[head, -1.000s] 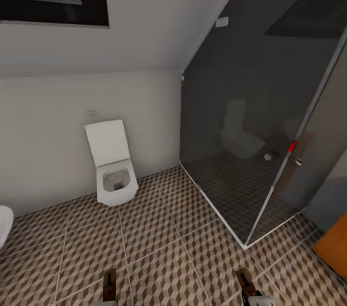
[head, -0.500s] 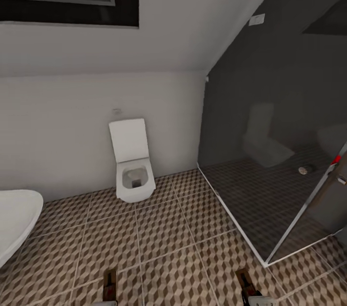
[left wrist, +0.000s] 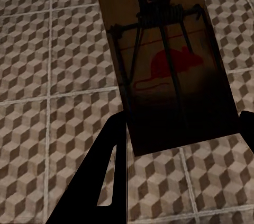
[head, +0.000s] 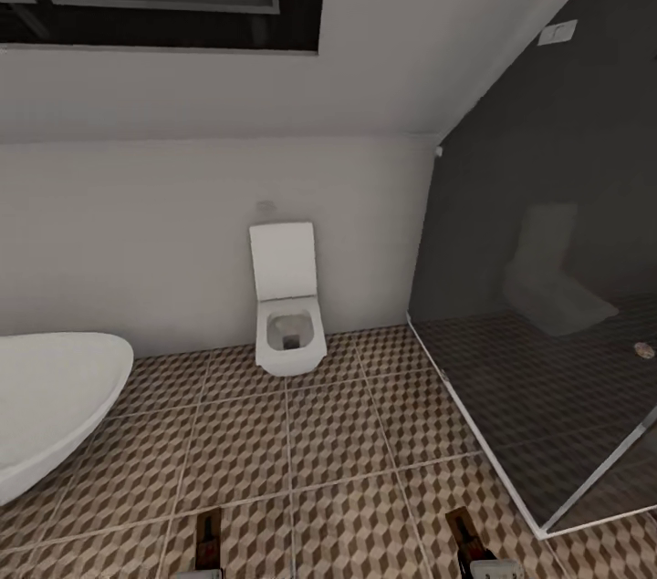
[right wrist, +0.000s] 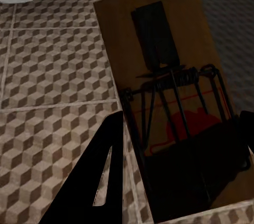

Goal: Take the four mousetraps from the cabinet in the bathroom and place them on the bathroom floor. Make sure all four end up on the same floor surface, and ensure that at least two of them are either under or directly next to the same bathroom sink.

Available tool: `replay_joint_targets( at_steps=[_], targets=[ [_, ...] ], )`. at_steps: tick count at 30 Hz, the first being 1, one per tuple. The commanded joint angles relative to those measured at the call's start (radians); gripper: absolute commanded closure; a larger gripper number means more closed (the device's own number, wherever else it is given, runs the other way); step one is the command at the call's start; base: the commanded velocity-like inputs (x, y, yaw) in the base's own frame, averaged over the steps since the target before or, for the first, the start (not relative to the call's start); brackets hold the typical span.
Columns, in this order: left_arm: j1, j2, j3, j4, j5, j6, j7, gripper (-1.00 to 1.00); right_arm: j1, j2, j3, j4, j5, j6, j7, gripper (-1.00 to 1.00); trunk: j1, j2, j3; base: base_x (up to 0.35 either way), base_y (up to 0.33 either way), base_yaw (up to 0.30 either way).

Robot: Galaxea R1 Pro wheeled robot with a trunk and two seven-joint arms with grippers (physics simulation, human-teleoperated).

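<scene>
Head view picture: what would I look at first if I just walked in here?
Probably the white square toilet against the back wall, with the dark glass shower stall to its right and a curved white bathtub at the left. Close up, each gripper, left and right, holds a tan wooden mousetrap over the brown cube-patterned floor tiles.

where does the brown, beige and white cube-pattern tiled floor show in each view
Head view: floor spans the lower half, before the white toilet.
Left wrist view: floor behind a tan wooden mousetrap.
Right wrist view: floor behind another mousetrap.
Shared landmark: pale grout lines.
</scene>
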Motion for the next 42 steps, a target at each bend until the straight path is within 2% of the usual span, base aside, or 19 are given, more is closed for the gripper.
replay_joint_targets(
  at_steps=[1, 10, 29, 35, 42],
  targets=[
    [-0.002, -0.001, -0.008, 0.003, -0.001, -0.004, 0.006, 1.0, 0.0, 0.0, 0.009, -0.001, -0.004, -0.001, -0.006, 1.0, 0.001, -0.002, -0.002, 0.0, 0.0, 0.285],
    [-0.002, -0.001, -0.008, 0.003, -0.001, -0.004, 0.006, 1.0, 0.0, -0.001, 0.009, -0.001, -0.004, -0.001, -0.006, 1.0, 0.001, -0.002, -0.002, 0.001, -0.001, 0.235],
    [-0.002, -0.001, -0.007, 0.003, -0.001, -0.004, 0.006, 1.0, 0.0, -0.002, 0.009, -0.001, -0.004, -0.001, -0.006, 1.0, 0.001, -0.002, -0.002, 0.235, -0.094, -0.012],
    [-0.002, -0.001, -0.007, 0.003, -0.001, -0.004, 0.005, 1.0, 0.0, -0.002, 0.009, -0.001, -0.004, -0.001, -0.006, 1.0, 0.001, -0.002, -0.002, 0.053, -0.002, 0.006],
    [-0.002, -0.001, -0.007, 0.003, -0.001, -0.004, 0.006, 1.0, 0.0, -0.002, 0.009, -0.001, -0.004, -0.001, -0.006, 1.0, 0.001, -0.002, -0.002, 0.0, 0.0, 0.165]
  ],
)
